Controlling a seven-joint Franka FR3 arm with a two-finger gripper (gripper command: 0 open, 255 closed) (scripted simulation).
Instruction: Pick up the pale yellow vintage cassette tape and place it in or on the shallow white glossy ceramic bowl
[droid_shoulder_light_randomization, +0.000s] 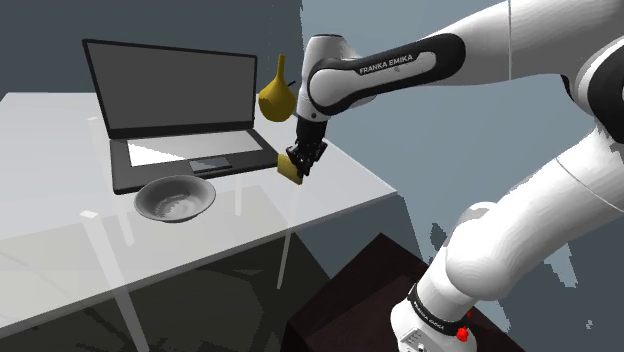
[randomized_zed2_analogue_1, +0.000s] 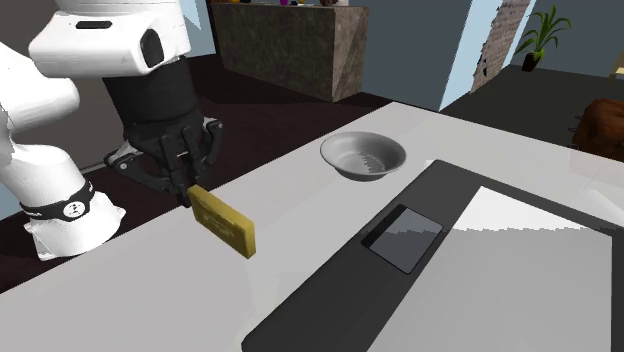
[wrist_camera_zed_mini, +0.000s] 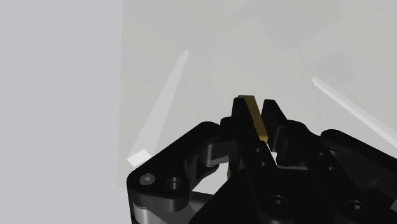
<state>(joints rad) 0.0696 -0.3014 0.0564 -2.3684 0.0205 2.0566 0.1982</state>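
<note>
Found gripper (droid_shoulder_light_randomization: 305, 160) closed narrow on the mustard-yellow cassette (droid_shoulder_light_randomization: 291, 171), clasping it by one end. Took from the shoulder view: cassette over the white table (droid_shoulder_light_randomization: 60, 235) close to its edge, just beside the front corner of the open laptop (droid_shoulder_light_randomization: 180, 110), well apart from the bowl (droid_shoulder_light_randomization: 176, 198); bowl on the table in front of the laptop, toward the shoulder view's left; yellow pear-shaped thing (droid_shoulder_light_randomization: 276, 95) behind the arm, beside the screen. Gained from the second exterior view: broad face of the cassette (randomized_zed2_analogue_1: 225, 223), tilted, jutting from the fingertips toward the laptop; bowl (randomized_zed2_analogue_1: 363, 157) beyond it, grey-white inside in plain sight; dark counter (randomized_zed2_analogue_1: 290, 45) and potted plant (randomized_zed2_analogue_1: 540, 35) far behind. Gained from the wrist view: cassette (wrist_camera_zed_mini: 253, 116) edge-on, a thin yellow strip pinched between both black fingers (wrist_camera_zed_mini: 272, 118), pale table beneath. Could not tell from any view whether touching the table or just clear of it.
</note>
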